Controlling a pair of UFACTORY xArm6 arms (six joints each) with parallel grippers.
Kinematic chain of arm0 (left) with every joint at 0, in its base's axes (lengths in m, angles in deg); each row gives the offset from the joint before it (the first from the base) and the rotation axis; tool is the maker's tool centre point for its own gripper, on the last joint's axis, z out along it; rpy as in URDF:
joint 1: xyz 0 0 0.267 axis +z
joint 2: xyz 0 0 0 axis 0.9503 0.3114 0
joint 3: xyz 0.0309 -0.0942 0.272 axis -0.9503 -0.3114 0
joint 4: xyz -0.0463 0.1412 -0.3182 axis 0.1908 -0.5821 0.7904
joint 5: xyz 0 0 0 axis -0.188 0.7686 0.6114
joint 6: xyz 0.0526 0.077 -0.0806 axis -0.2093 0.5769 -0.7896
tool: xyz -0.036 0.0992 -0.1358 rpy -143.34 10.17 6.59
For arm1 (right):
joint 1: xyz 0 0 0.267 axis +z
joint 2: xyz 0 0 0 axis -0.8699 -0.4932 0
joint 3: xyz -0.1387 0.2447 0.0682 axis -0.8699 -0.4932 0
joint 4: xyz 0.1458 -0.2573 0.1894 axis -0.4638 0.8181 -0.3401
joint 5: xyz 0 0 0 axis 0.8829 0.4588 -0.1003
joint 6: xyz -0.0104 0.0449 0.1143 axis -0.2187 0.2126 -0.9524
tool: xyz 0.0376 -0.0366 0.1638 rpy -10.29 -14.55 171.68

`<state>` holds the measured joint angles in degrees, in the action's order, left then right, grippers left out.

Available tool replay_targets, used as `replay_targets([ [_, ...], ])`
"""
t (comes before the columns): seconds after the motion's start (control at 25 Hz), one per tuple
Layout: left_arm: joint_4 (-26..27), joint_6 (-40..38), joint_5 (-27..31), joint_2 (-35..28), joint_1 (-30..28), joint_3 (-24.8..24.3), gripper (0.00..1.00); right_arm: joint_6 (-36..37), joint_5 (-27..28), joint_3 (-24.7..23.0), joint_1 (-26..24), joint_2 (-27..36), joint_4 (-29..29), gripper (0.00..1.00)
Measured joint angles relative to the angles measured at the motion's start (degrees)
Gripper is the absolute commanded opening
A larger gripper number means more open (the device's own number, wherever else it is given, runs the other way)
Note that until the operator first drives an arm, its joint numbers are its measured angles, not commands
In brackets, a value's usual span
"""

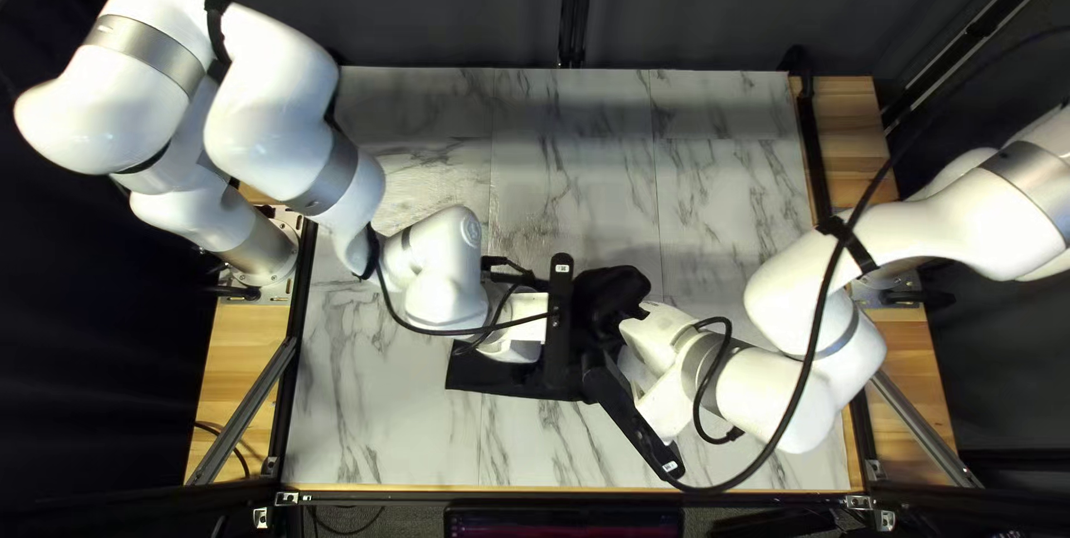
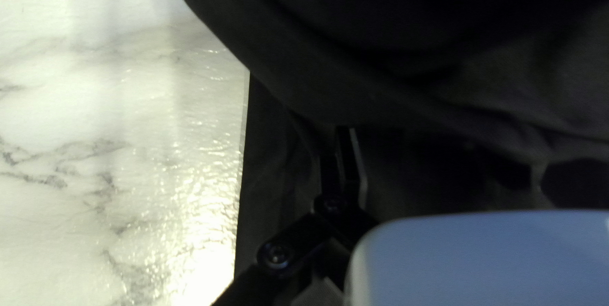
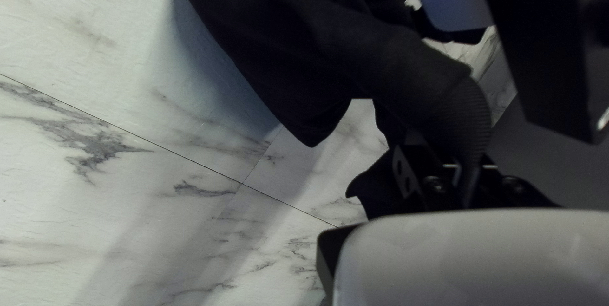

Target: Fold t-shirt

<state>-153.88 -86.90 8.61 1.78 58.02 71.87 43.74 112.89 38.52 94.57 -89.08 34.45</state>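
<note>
The black t-shirt point(image 1: 501, 377) lies folded near the table's front middle, with one bunched part point(image 1: 614, 285) raised above it. My right gripper point(image 1: 625, 319) is shut on that raised fold; in the right wrist view the cloth point(image 3: 333, 49) runs up from my gripper point(image 3: 459, 165), draped over its fingers. My left gripper point(image 1: 575, 329) reaches in low over the shirt from the left, open. In the left wrist view one finger point(image 2: 343, 158) shows above the flat cloth point(image 2: 276, 163), under an overhanging fold point(image 2: 404, 58); the other finger is hidden.
The white marble table point(image 1: 585, 162) stretches bare behind the shirt and to both its sides. Wooden strips point(image 1: 844, 137) and metal frame rails point(image 1: 251, 404) border it. Both arms crowd together over the shirt.
</note>
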Motion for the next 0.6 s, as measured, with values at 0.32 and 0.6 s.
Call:
replay_targets([
  [0.32, -6.30, -7.13, 1.35, -6.14, -0.80, -4.73, 1.00, 0.59, 0.51, 0.56, -0.01, -0.02, -0.22, 0.00],
  [0.6, -0.13, -1.54, 7.10, -24.56, -4.16, -15.74, 1.00, 1.06, -0.10, 0.40, -0.37, -0.43, -0.05, 0.00],
])
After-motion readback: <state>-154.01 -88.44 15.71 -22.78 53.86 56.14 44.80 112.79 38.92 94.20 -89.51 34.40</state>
